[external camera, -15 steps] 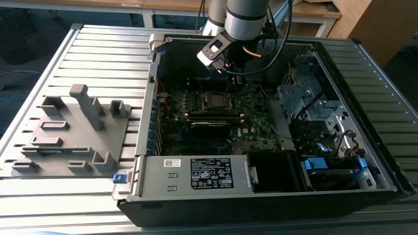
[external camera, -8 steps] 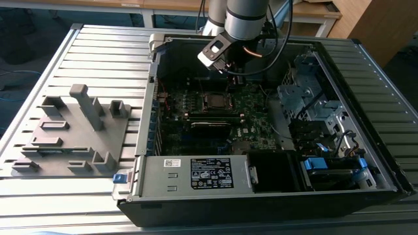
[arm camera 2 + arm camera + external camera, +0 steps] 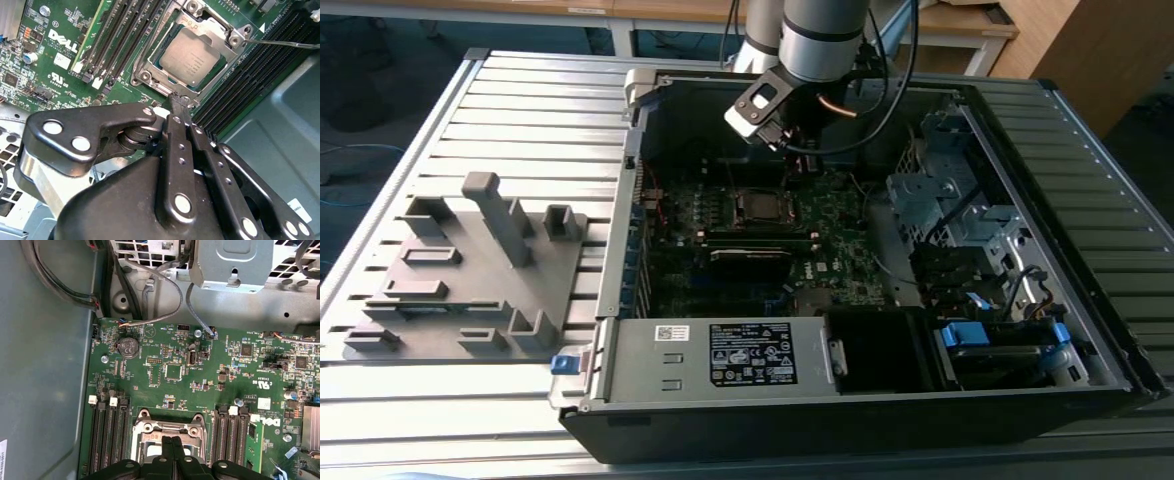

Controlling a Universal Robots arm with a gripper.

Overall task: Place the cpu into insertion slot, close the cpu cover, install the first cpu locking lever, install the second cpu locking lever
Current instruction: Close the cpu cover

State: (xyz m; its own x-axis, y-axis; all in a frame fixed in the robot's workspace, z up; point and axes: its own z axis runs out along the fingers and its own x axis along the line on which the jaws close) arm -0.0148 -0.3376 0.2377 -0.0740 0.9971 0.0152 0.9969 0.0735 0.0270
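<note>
The cpu [image 3: 192,55], a silvery square chip, lies in the insertion slot [image 3: 145,76] on the green motherboard. The cpu cover [image 3: 200,21], a thin metal frame, lies flat around the chip. A thin locking lever [image 3: 280,44] sticks out from one socket corner across the memory slots. My gripper [image 3: 177,102] is shut with nothing between its fingers, its tip at the socket's edge. In the first wrist view the gripper [image 3: 172,441] sits over the cover [image 3: 170,429]. The exterior view has the gripper [image 3: 803,158] hanging just behind the socket [image 3: 758,205].
Black memory slots [image 3: 125,40] flank the socket on both sides. Drive cages [image 3: 947,200] and cables fill the case on the exterior view's right. The power supply [image 3: 720,355] sits at the front. A grey fixture [image 3: 467,270] stands on the table outside the case.
</note>
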